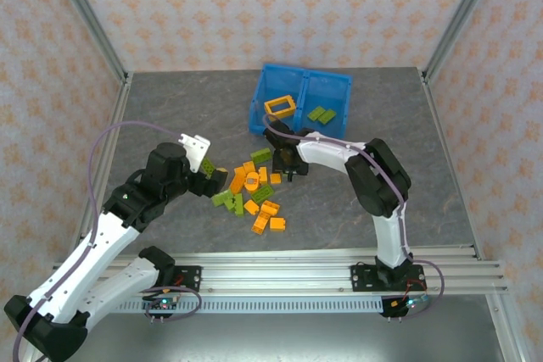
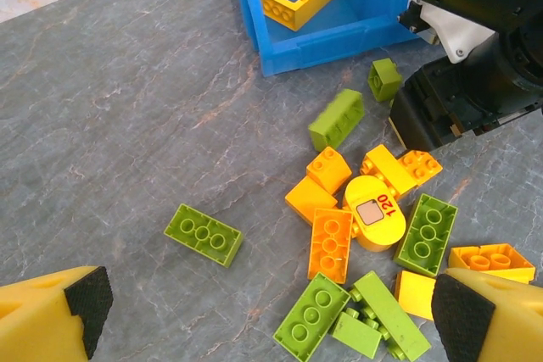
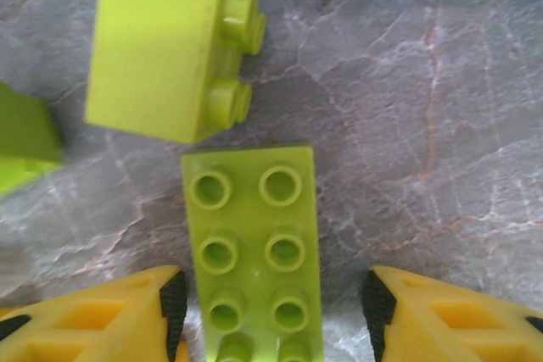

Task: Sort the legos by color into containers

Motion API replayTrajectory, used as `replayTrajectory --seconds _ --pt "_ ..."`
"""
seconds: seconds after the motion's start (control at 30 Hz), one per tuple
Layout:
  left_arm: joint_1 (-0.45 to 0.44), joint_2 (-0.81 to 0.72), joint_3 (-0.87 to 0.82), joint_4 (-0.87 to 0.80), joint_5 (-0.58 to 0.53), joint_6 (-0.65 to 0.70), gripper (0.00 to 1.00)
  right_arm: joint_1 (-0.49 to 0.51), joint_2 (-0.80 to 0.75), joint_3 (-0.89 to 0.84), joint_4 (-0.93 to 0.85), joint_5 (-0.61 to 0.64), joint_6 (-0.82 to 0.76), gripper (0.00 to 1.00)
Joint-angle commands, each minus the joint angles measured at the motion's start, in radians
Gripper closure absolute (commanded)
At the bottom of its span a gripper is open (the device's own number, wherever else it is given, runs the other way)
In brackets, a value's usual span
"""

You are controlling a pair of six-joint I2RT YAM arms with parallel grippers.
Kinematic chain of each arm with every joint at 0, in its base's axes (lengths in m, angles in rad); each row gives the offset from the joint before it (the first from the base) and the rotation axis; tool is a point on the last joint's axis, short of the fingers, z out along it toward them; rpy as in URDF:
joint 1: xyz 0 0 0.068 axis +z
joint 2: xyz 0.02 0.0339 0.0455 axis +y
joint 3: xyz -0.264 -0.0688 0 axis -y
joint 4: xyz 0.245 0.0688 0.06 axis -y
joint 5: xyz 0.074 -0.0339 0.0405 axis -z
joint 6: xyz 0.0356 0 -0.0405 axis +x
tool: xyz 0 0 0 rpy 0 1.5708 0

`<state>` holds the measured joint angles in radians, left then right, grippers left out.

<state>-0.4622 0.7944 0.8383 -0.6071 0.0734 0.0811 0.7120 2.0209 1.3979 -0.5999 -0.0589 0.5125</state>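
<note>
**R pincer straddles green brick; L pincer wide over pile**

Top cam: blue bin (image 1: 257,116) sits far-centre on table (image 1: 170,108). Yellow frame (image 1: 281,107) lies in its L compartment, green bricks (image 1: 321,113) in the R one. Loose legos (image 1: 254,192) are heaped btwn the arms, nearer than the bin. Left gripper (image 1: 214,177) is at the pile's L edge, right gripper (image 1: 293,167) at its far R edge.

L wrist: left gripper (image 2: 276,311) is spread wide w/ nothing pinched. Mixed orange/green pile lies below, and a lone green brick (image 2: 204,233) lies apart.

R wrist: right gripper (image 3: 271,311) is part-spread around a long green brick (image 3: 254,235) lying flat, studs up. One jaw is just beside it and the other stands clear, so no pinch. A 2nd green brick (image 3: 165,44) lies on its side just beyond.
</note>
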Motion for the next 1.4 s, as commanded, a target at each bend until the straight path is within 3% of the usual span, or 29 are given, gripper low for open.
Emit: replayTrajectory --seconds 0.0,0.17,0.3,0.57,0.8,0.93,1.1,1.37 --pt "0.011 -0.009 -0.001 0.036 0.014 0.022 0.0 -0.001 0.043 0.014 -0.009 -0.001 0.013 0.44" --pt "0.018 -0.013 -0.003 0.036 0.021 0.023 0.0 0.0 0.028 -0.03 -0.012 0.017 0.031 0.58" --pt "0.023 -0.024 -0.013 0.051 0.057 0.026 0.0 0.001 -0.058 -0.078 -0.013 0.041 0.041 0.63" --pt "0.025 -0.038 -0.045 0.086 0.159 0.088 0.0 -0.004 -0.345 -0.149 -0.077 0.151 0.037 0.65" --pt "0.025 -0.108 -0.102 0.13 0.227 0.153 0.0 -0.092 -0.469 -0.032 -0.095 0.267 -0.025 0.65" --pt "0.025 -0.127 -0.11 0.111 0.237 0.171 0.0 -0.199 -0.386 0.088 -0.09 0.232 -0.079 0.65" --pt "0.023 -0.126 -0.104 0.096 0.22 0.175 0.0 -0.302 -0.168 0.318 -0.145 0.175 -0.132 0.65" --pt "0.023 -0.128 -0.111 0.105 0.229 0.197 0.0 -0.366 0.191 0.705 -0.262 0.148 -0.14 0.65"
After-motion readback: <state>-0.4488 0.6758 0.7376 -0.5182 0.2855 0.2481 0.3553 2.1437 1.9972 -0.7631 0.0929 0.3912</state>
